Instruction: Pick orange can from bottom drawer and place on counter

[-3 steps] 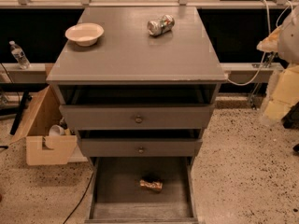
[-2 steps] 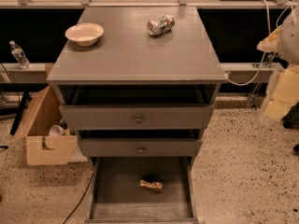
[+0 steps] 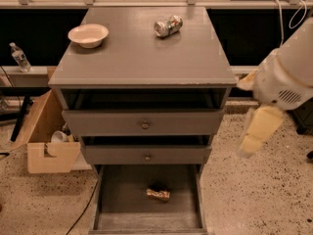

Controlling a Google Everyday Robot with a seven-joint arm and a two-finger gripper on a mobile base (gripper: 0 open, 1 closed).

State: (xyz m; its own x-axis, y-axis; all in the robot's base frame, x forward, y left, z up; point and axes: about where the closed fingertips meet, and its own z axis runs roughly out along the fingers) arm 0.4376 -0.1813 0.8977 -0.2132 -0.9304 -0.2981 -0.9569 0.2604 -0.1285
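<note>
The orange can (image 3: 158, 194) lies on its side on the floor of the open bottom drawer (image 3: 117, 199), near the middle. The counter (image 3: 142, 58) is the grey top of the cabinet. My gripper (image 3: 252, 138) is the cream part hanging down and to the left from the white arm (image 3: 288, 77). It hangs in the air right of the cabinet at the height of the middle drawers, well above and to the right of the can. It holds nothing that I can see.
A silver can (image 3: 168, 25) lies on its side at the counter's back right, and a white bowl (image 3: 88, 35) stands at its back left. Two upper drawers with round knobs (image 3: 145, 126) stand partly open. An open cardboard box (image 3: 46, 141) sits on the floor to the left.
The arm and gripper have moved left and down, closer to the cabinet's right side. The orange can, the drawers and the things on the counter have not moved.
</note>
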